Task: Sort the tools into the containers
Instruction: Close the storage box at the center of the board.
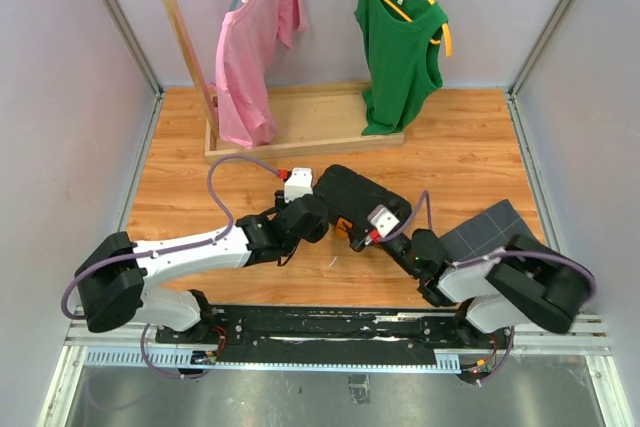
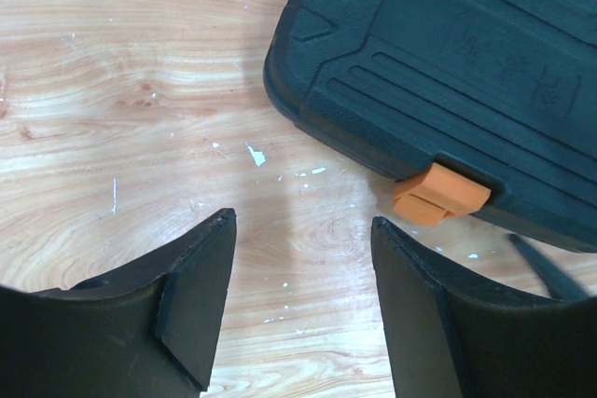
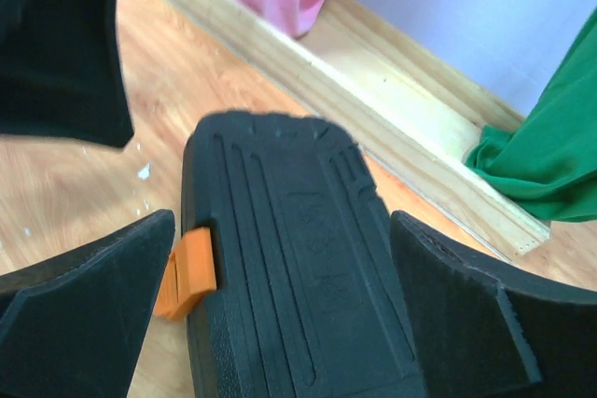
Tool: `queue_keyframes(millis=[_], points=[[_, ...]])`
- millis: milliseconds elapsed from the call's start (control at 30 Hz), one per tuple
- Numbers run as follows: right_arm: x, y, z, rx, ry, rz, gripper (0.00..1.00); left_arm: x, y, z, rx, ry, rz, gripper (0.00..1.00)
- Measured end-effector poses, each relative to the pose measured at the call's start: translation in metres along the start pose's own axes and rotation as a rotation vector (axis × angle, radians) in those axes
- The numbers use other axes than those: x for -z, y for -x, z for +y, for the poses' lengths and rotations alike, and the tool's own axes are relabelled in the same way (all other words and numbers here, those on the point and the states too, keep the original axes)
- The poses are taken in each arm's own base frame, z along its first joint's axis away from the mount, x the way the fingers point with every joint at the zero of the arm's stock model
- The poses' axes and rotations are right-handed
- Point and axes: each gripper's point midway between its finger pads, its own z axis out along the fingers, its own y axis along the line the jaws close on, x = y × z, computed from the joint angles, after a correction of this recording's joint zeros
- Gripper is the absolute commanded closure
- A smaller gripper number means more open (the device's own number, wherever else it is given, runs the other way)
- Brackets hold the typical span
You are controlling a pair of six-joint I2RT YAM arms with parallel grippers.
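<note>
Since the tool case (image 3: 289, 258) is lying shut, I am holding my left tool (image 2: 300, 226) part open near its orange latch (image 2: 438, 198), my right tool (image 3: 283, 230) open over it.

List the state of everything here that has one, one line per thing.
tool case: closed, lying flat.
orange latch: appears fastened.
left gripper: part open, empty, beside the case.
right gripper: open wide, straddling the case, not closed on it.
pink T-shirt: hanging up.
green tank top: hanging up.
</note>
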Motion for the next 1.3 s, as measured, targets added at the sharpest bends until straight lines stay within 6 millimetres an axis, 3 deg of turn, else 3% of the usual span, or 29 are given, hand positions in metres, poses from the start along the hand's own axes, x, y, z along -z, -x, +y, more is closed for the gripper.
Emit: queue_keyframes(millis=[100,200,333,467,667,800,1033,1300], points=[[0.004,0.015,-0.008,-0.096,-0.023,0.005,0.01,-0.004,-0.007,0.007,0.003,0.011,0.015,0.36],[-0.005,0.026,-0.017,-0.187,-0.02,0.1,0.01,-0.01,-0.013,0.016,0.022,0.017,0.035,0.36],[-0.016,0.039,-0.046,-0.308,-0.072,0.251,0.01,-0.018,-0.021,0.029,0.071,0.016,0.064,0.36],[0.003,0.005,-0.068,-0.447,-0.124,0.461,0.01,-0.022,-0.024,0.031,0.1,-0.006,0.081,0.35],[0.037,-0.046,-0.066,-0.655,-0.125,0.703,0.01,-0.025,-0.024,0.019,0.123,-0.064,0.095,0.35],[0.039,-0.059,-0.062,-0.733,-0.102,0.777,0.01,-0.034,-0.034,0.018,0.12,-0.068,0.131,0.35],[0.037,-0.075,-0.077,-0.797,-0.151,0.81,0.01,-0.048,-0.055,0.024,0.128,-0.043,0.201,0.35],[0.039,-0.082,-0.073,-0.803,-0.145,0.831,0.01,-0.061,-0.058,0.027,0.188,-0.044,0.226,0.35]])
